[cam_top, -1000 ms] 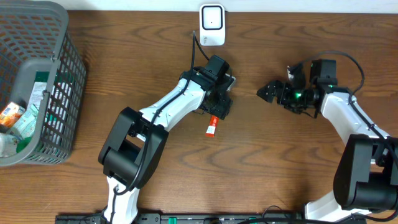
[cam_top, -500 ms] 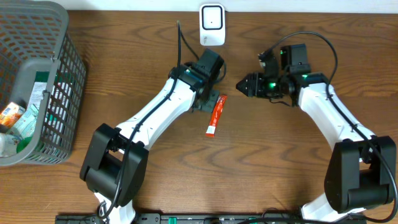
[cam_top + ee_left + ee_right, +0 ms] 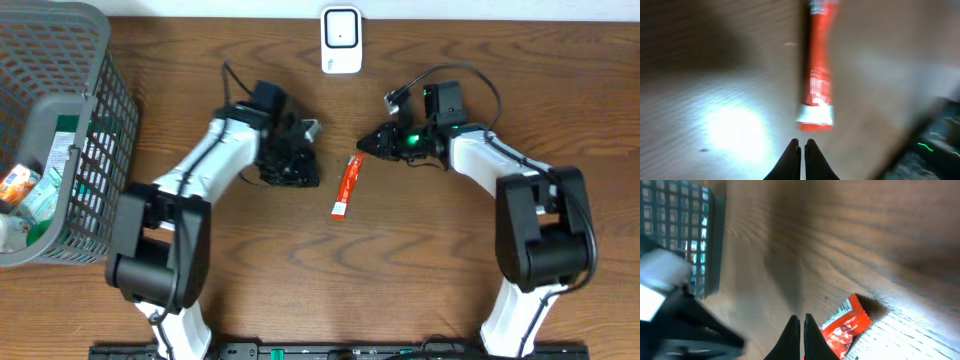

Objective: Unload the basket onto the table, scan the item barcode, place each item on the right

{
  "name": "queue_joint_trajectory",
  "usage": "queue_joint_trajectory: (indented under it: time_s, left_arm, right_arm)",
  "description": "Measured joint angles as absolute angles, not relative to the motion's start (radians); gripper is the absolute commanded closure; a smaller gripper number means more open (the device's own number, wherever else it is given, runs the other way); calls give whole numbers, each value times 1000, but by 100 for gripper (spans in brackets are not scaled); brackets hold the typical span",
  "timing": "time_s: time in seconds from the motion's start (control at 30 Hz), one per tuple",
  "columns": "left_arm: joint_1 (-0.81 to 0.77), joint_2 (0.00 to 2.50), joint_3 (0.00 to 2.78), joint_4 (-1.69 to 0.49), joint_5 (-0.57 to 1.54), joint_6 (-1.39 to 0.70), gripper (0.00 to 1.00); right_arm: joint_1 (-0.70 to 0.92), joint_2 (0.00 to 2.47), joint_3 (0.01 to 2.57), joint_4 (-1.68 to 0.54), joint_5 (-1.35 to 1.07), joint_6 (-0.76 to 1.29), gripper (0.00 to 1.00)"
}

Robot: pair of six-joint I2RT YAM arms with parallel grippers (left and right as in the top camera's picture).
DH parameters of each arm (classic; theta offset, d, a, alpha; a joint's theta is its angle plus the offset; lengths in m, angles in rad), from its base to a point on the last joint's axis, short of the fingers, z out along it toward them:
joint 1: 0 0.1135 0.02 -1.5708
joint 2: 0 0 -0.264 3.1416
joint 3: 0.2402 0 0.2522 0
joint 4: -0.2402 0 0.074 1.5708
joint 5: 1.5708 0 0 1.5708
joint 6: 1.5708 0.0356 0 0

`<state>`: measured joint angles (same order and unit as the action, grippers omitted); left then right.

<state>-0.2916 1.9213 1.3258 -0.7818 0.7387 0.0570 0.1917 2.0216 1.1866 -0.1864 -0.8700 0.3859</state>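
Wooden table (image 3: 420,270), perhaps laminate; red sachet (image 3: 347,186)

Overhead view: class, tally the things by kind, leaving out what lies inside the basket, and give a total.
arms: 2 (left arm, right arm)
basket: 1
scanner: 1
packet: 1
total: 5

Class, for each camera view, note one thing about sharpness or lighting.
Overhead: sharp except for the motion-blurred left arm, and evenly lit, red packet crisp on the table. Left wrist: heavy blur smears the packet; a white glare patch on the wood. Right wrist: soft blur, bright wood at lower right beside the packet.
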Motion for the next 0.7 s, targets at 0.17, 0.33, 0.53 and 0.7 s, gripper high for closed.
queue_joint_trajectory:
  time_s: [0.17, 0.33, 0.53, 0.7]
  left_arm:
    - [-261, 1921, 1304, -766, 972, 195, 93]
    - [-301, 1928, 1227, -673, 1060, 255, 93]
    - [-322, 1982, 1184, -604, 1092, 273, 93]
    - [-325, 2026, 1184, -526, 1097, 283, 93]
  right_arm:
    - [192, 2108, 1180, -114, -950, 386, 99]
    - [192, 2127, 1179, -84, -1032, 386, 99]
    - [204, 2127, 1179, -118, -1060, 383, 99]
    - [238, 2127, 1179, -125, -1051, 382, 99]
